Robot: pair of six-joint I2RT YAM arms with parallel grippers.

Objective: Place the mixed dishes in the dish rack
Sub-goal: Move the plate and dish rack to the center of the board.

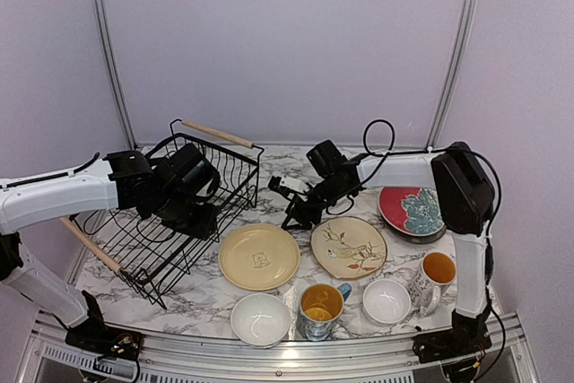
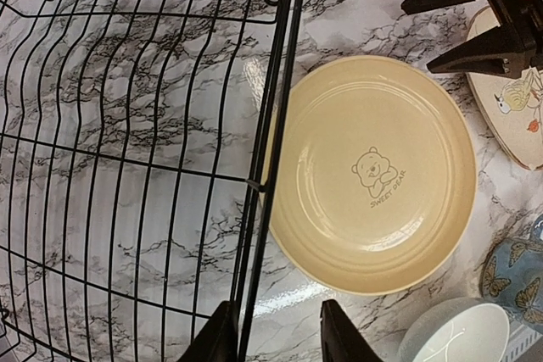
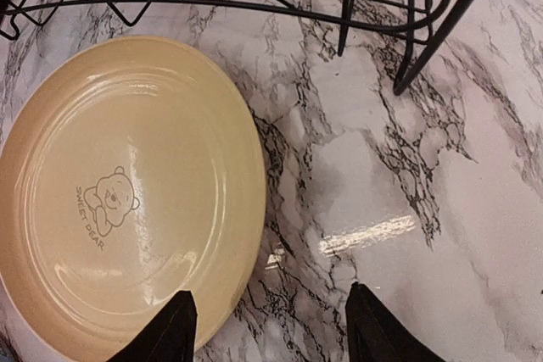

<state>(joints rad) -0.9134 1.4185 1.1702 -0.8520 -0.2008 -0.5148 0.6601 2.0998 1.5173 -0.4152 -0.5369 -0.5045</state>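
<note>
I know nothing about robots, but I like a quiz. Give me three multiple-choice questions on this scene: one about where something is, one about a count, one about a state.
1. Where does the pale yellow plate lie?
A) on the table beside the dish rack
B) inside it
C) hanging off the edge

2. How many white bowls are there?
A) one
B) two
C) four

3. What does the dish rack hold?
A) every plate
B) one bowl
C) no dishes

Answers:
1 A, the plate lies flat on the table just outside the rack's wires.
2 B, both bowls stand near the front edge.
3 C, only the table shows through the rack's wires.
</note>
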